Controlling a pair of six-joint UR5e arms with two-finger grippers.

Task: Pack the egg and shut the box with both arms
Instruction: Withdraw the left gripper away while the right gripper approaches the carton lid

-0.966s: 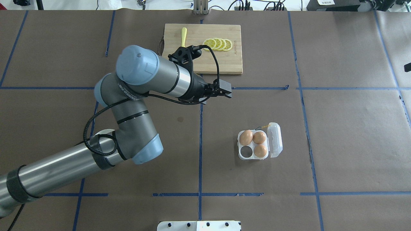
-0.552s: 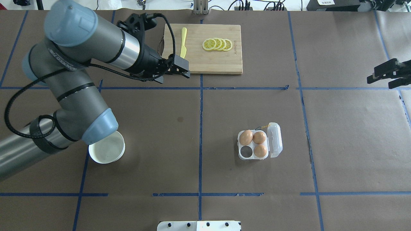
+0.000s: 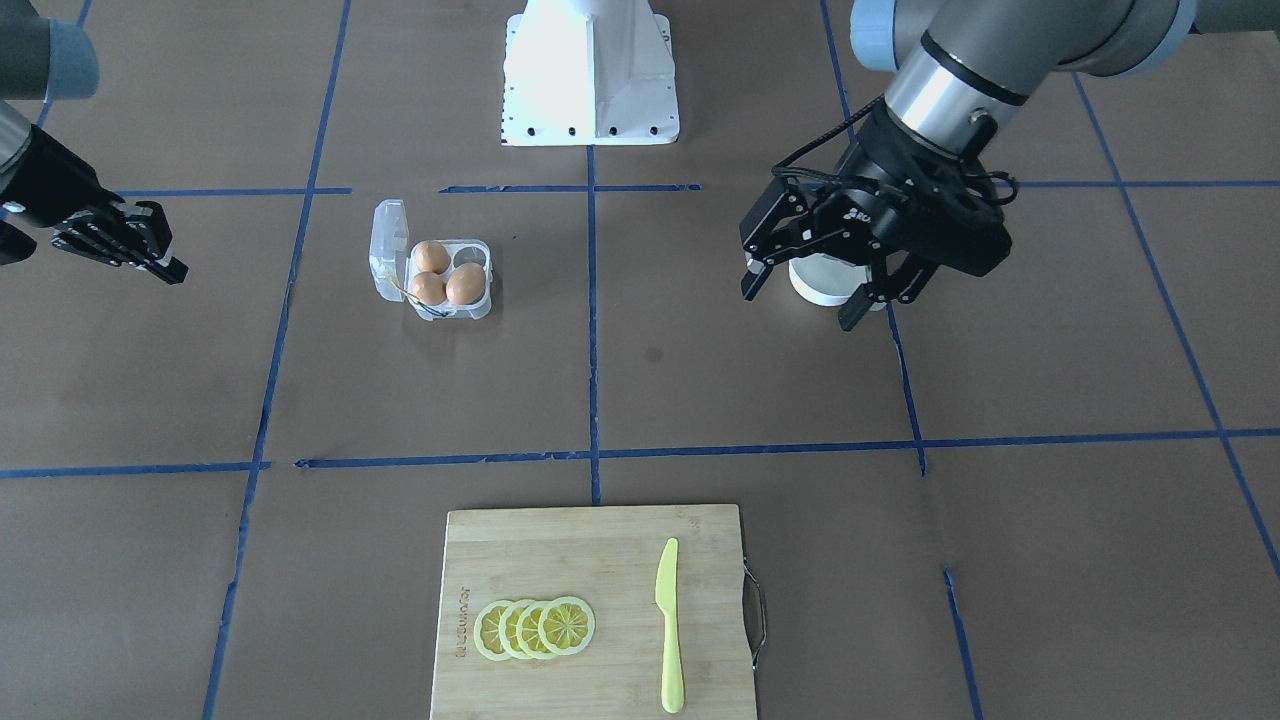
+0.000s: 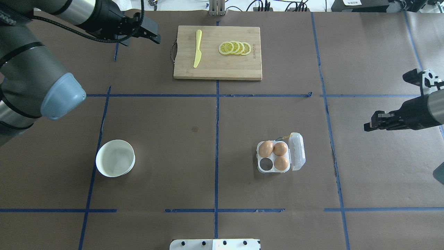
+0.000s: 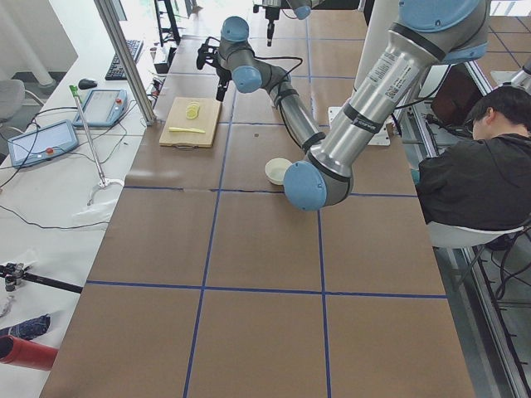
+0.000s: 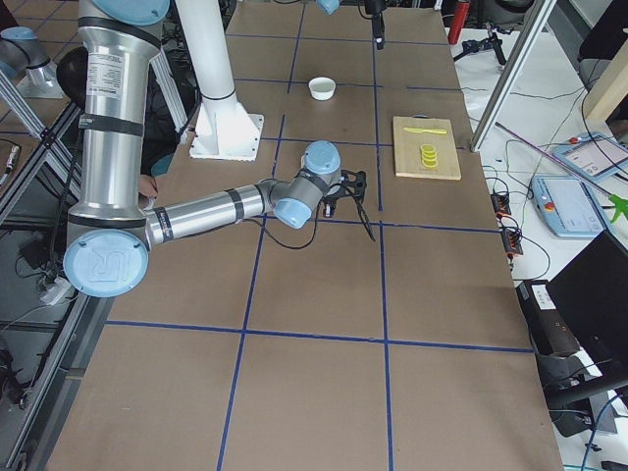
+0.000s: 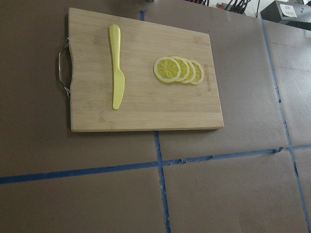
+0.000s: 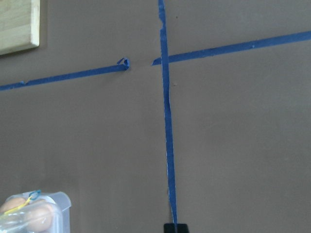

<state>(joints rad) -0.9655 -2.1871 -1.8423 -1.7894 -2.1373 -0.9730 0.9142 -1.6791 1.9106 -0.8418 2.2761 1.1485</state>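
The clear box (image 4: 258, 158) sits open right of the table's centre, its lid (image 4: 298, 151) folded out to the right. Three brown eggs (image 4: 266, 148) fill three cups; the front-left cup is bare. The box also shows in the front view (image 3: 482, 300) and at the corner of the right wrist view (image 8: 58, 204). No loose egg shows. My left gripper (image 3: 800, 305) is open and empty, high over the far left of the table (image 4: 152, 34). My right gripper (image 4: 371, 125) looks shut and empty, well to the right of the box.
A white bowl (image 4: 115, 158) stands at the front left and looks empty. A wooden cutting board (image 4: 218, 66) at the back centre holds lemon slices (image 4: 235, 48) and a yellow knife (image 4: 197, 48). The white pedestal base (image 3: 590, 70) is at the robot's side.
My left arm swung from the table's middle to the far back left, uncovering the bowl. My right gripper came in from the right edge and moved forward and inward toward the box.
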